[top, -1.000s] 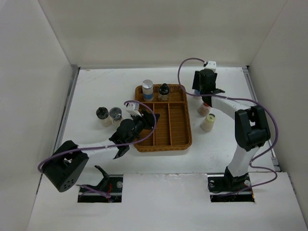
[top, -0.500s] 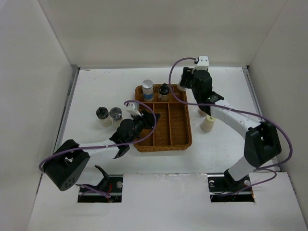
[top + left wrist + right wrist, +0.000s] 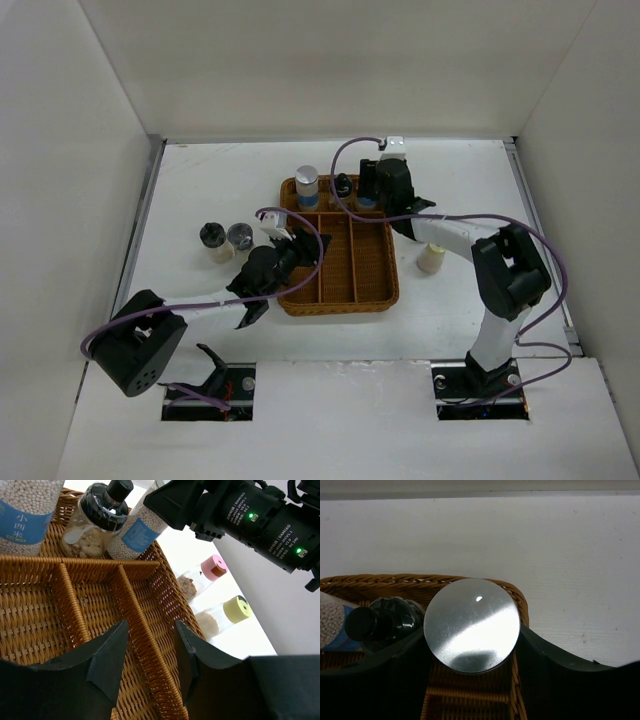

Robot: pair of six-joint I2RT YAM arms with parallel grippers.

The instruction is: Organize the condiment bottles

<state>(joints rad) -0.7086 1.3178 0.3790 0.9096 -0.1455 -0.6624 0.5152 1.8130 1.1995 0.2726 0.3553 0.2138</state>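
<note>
Your right gripper (image 3: 372, 192) has swung left from the table beside the tray (image 3: 340, 302) and now sits over the tray's far right corner. It is clamped on a silver-capped bottle (image 3: 472, 625), just beside the black-topped shaker (image 3: 342, 187). You cannot tell whether the bottle touches the tray floor. The grey-capped bottle (image 3: 307, 186) stands at the far left corner, unmoved. Your left gripper (image 3: 150, 650) stays over the tray's left side, jaws slightly parted and empty. Two shakers (image 3: 212, 240) stand left of the tray. The pink-capped bottle (image 3: 215, 566) and yellow-capped bottle (image 3: 237, 608) are on the table to its right.
</note>
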